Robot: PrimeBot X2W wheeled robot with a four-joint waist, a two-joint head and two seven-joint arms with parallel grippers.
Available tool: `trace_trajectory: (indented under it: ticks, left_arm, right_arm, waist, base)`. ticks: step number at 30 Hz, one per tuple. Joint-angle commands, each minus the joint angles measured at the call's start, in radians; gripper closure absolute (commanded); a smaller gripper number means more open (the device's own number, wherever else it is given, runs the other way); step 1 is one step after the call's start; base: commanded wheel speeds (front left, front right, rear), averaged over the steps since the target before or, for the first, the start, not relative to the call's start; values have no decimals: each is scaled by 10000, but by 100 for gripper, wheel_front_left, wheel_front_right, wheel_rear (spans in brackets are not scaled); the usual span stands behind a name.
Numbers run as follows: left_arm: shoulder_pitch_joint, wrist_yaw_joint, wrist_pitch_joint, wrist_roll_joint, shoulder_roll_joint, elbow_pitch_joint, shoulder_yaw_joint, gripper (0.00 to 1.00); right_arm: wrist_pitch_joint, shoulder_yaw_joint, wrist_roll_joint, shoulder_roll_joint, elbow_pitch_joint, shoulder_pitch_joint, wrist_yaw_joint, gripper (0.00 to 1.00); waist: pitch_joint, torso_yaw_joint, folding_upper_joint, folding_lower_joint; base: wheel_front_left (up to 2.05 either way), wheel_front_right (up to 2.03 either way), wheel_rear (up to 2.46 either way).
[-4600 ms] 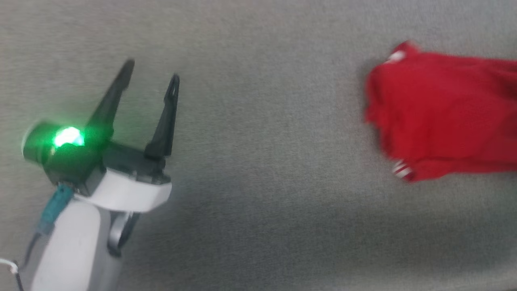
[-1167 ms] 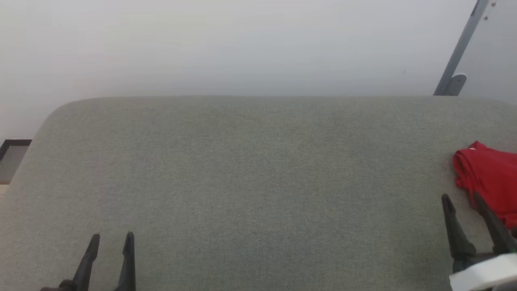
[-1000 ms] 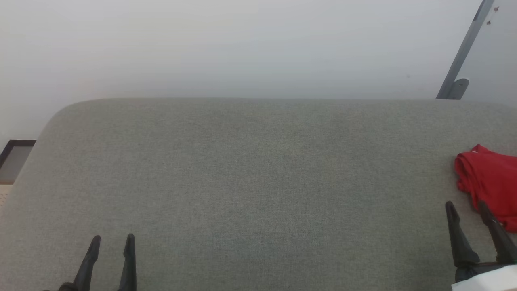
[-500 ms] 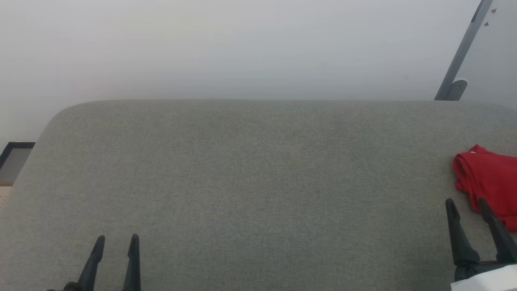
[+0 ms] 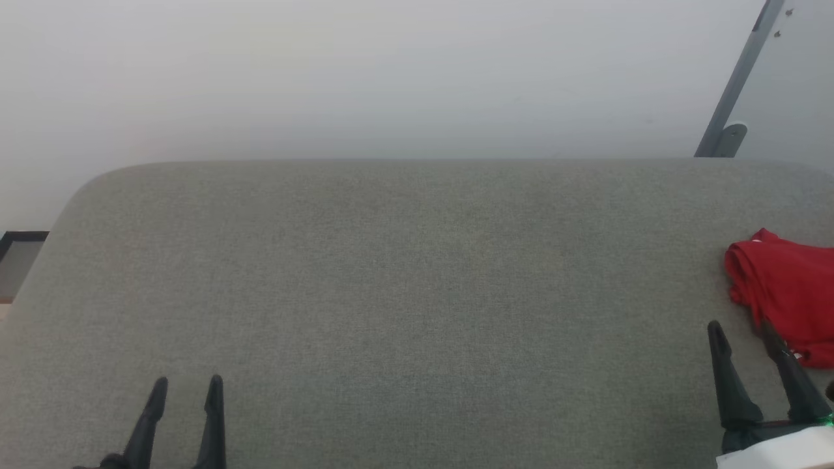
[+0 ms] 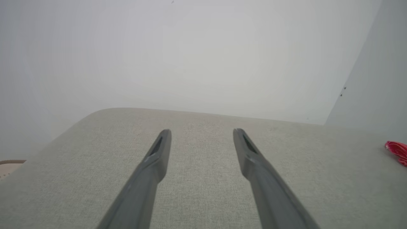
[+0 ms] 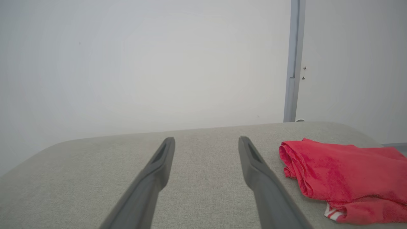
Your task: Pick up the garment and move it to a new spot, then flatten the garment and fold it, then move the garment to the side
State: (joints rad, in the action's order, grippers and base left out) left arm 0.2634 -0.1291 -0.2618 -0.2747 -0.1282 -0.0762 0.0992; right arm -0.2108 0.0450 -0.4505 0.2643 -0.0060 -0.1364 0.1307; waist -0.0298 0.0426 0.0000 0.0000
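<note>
Garment [image 5: 785,293] is judged soft and limp; its bunched edge should be pinched. Right tool [image 5: 740,324], just beside it, and left tool [image 5: 187,380], well apart, are seen released.

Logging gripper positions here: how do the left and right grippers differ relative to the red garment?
The right gripper sits close beside the garment, one finger overlapping its edge in the head view; the left gripper is far from it, over the bare grey cushion. The right gripper's white wrist housing shows in the head view; the left gripper is cut off at its fingers. Both are open and hold nothing.
</note>
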Motion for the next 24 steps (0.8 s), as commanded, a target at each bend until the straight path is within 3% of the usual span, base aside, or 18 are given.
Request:
trace_trajectory:
  ticks: [1, 5, 24]
  left_arm:
    - [-3, 0, 3, -27, 16, -53, 19, 100]
    - [28, 0, 13, -73, 167, 307, -27, 100]
    - [-857, 3, 743, -3342, 174, 982, -169, 100]
  right_arm:
    - [2, -34, -6, -16, 2, 20, 0, 100]
    - [4, -142, -2, -222, 372, -145, 0, 100]
    - [725, 12, -2757, -631, 856, 480, 0, 100]
  waist:
    - [3, -27, 0, 0]
    - [8, -45, 0, 0]
    - [54, -100, 0, 0]
  base:
    - [0, 0, 0]
    - [0, 0, 0]
    - [0, 0, 0]
